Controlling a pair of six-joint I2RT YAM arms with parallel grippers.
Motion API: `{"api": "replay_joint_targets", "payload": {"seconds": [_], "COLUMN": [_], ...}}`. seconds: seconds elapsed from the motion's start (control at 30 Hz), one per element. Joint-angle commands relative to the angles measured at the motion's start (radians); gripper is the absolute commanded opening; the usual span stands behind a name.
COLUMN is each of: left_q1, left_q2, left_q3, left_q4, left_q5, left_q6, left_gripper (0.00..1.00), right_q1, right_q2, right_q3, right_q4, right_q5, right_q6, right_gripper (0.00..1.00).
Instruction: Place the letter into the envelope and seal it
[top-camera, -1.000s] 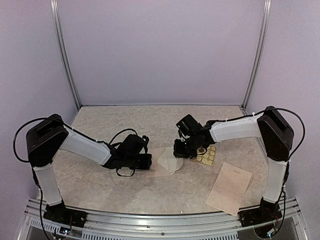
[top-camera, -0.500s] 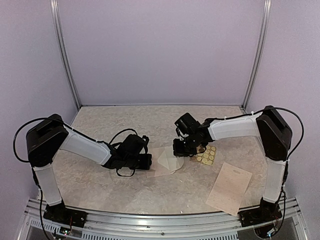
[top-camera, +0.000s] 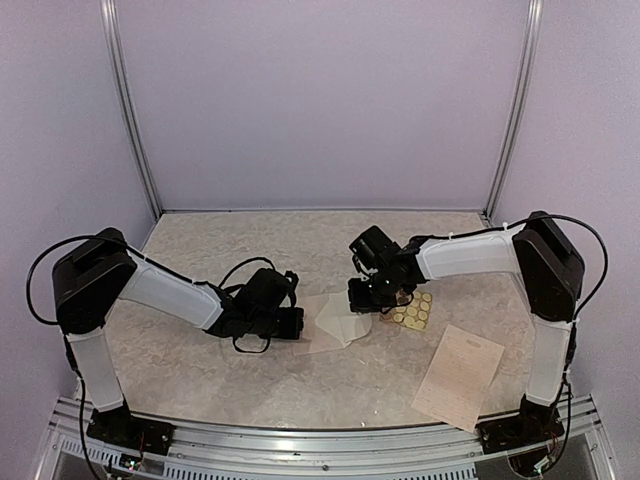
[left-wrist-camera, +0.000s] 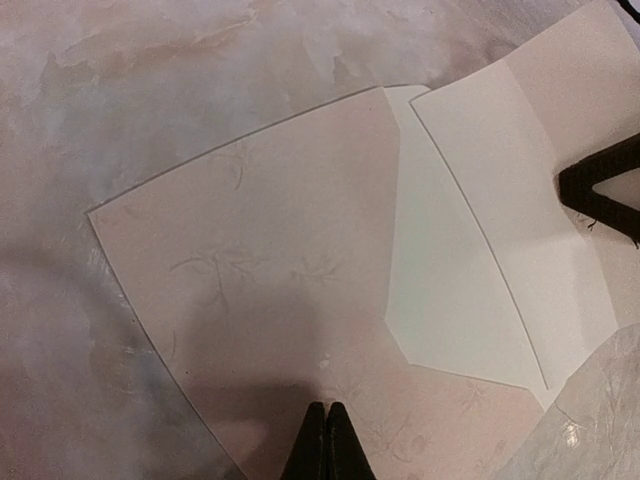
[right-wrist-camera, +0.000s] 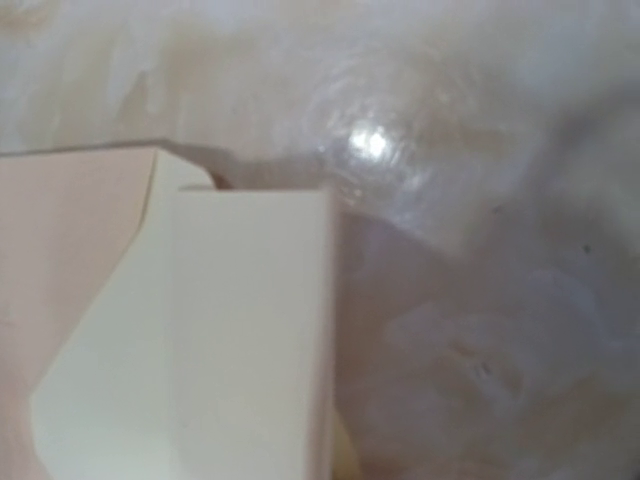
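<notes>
The pale pink envelope lies flat mid-table, its open end to the right. My left gripper is shut, its tips pressing on the envelope near its left edge. A folded white sheet, the letter, sits partly inside the opening. My right gripper is low over the letter's right end and grips it; one black finger shows in the left wrist view. In the right wrist view the letter fills the lower frame and hides my fingers, with the envelope to its left.
A tan sheet of round stickers lies just right of the right gripper. A flat sheet with handwritten lines lies at the front right. The marbled table has metal posts at its back corners and purple walls around.
The right gripper has edged slightly right with the letter. The left arm and the envelope have not moved.
</notes>
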Motion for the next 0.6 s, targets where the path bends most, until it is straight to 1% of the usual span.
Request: {"api": "replay_joint_targets", "payload": {"seconds": [0.0,0.23,0.43,0.57], "left_q1": [-0.007,-0.012,-0.012,-0.014], "left_q2": [0.023,0.030,0.035,0.034], "left_q3": [0.001,0.013,0.012,0.010], "left_q4": [-0.124,-0.125,-0.118,-0.115], "left_q5": [-0.011,-0.008,-0.005,-0.004], "left_q6": [-0.003,-0.003,-0.005,-0.006], "left_gripper": [0.00,0.00,0.00,0.00], "right_q1": [0.006,0.028,0.029,0.033], "right_q2": [-0.010,0.014,0.016,0.021], "right_q3": [0.021,0.021,-0.001,-0.010], "right_q4": [-0.008,0.013,0.077,0.099], "right_q5": [0.021,0.006,-0.061,-0.076], "right_q6": [-0.014,0.007,0.035,0.042], "right_gripper": [0.00,0.00,0.00,0.00]}}
